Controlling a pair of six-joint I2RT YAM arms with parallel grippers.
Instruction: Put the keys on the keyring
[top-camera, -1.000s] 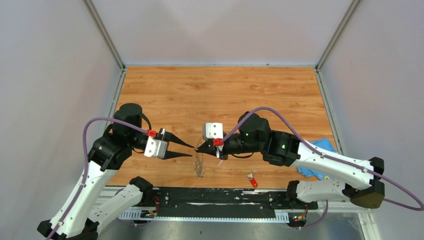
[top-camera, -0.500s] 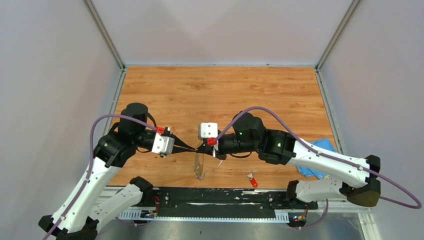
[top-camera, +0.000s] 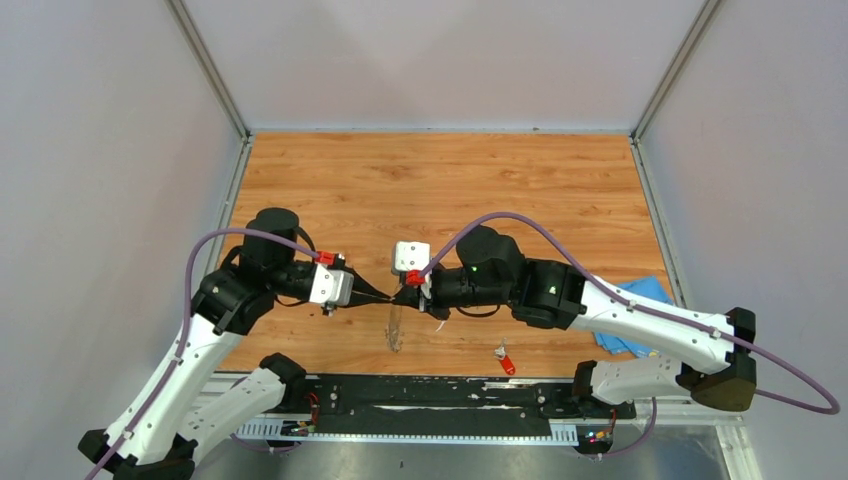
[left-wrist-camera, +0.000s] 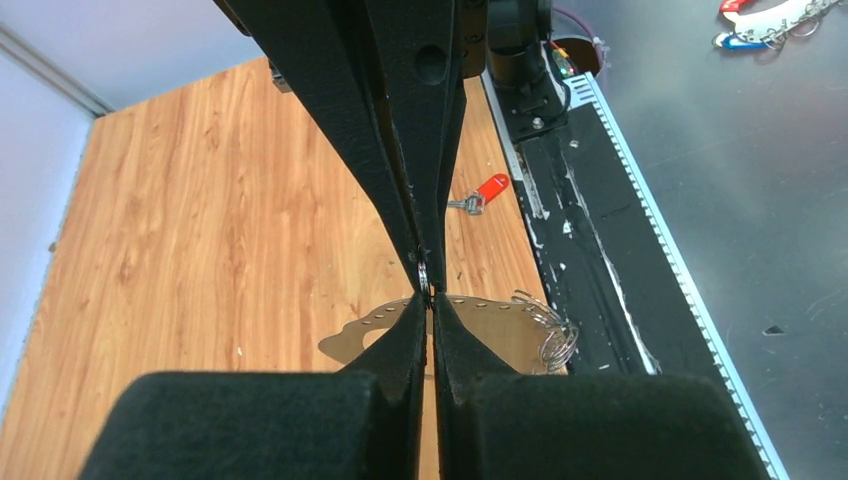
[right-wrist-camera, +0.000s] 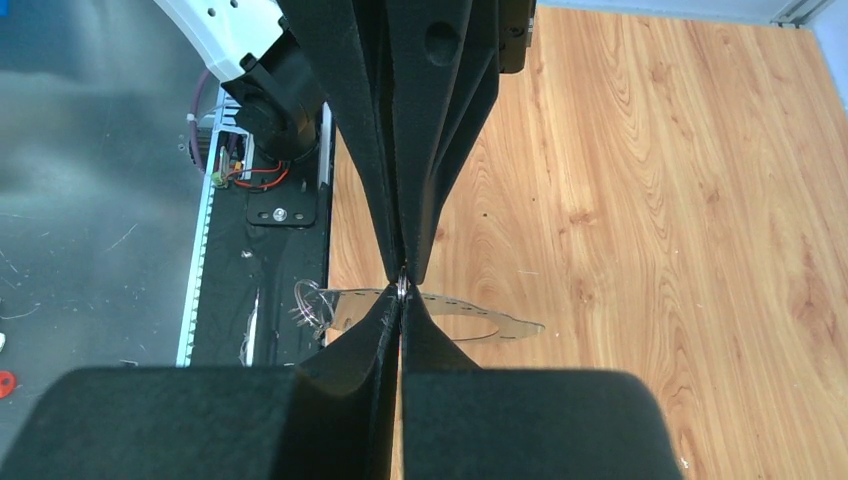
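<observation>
Where the two arms reach in toward each other over the near half of the wooden table (top-camera: 450, 190), their fingertips meet nose to nose above the boards. On the left, the left gripper (top-camera: 392, 296) points to the right with its jaws nearly closed, a thin gap showing along their length in its own wrist view. Right at the spot where the two sets of tips touch sits a small shiny metal bit (left-wrist-camera: 424, 273), pinched there; whether it belongs to one pair of jaws or to both I cannot tell, nor what it is. Just below that spot shows the keyring (left-wrist-camera: 490, 328), a thin flat grey band with a row of small holes and an uneven edge, ending in a bunch of wire loops (left-wrist-camera: 552, 338) on the side toward the arm bases; whether it rests on the wood or hangs from the pinch I cannot tell. Facing it from the right, the right gripper (top-camera: 404, 297) is closed tight, tips against the left ones. Farther right, near the table's front edge and well apart from both grippers, lies the red-headed key (top-camera: 505, 359). At the far right edge a blue cloth (top-camera: 652, 290) lies partly under the right arm.
</observation>
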